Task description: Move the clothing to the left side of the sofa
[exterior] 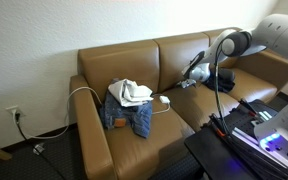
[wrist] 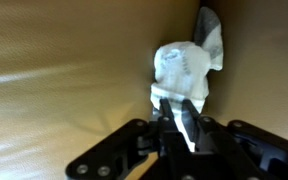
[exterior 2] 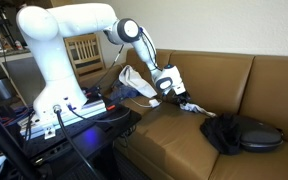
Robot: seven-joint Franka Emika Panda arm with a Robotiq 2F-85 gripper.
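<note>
Clothing (exterior: 130,103) sits mostly in a heap on one end seat of the tan leather sofa (exterior: 174,55), at the left edge of that exterior view. The heap is blue jeans (exterior: 124,115) with a white shirt (exterior: 132,92) crumpled on top (the thin white cable (exterior: 84,92) looping beside it is not part of the job). That end looks like the target side, so these two pieces appear to be in place already.

Two pieces remain further along the seat. A dark top (exterior 2: 239,133) lies bunched up on a cushion well apart from the heap, against a dark grey case. A small white-grey garment (wrist: 179,68) lies between the dark top and the heap, and the arm is working on this one.

In the wrist view the fingers (wrist: 168,122) are drawn close together with a fold of the white-grey garment caught between them. The rest of the cloth bunches up just beyond the tips and rests against the leather. In an exterior view the garment (exterior 2: 189,103) trails from the fingers down to the cushion, so it does not appear lifted clear yet.

By this reading the task is roughly half done. The pinched piece has to be raised and carried to the heap, and then the dark top has to follow.
</note>
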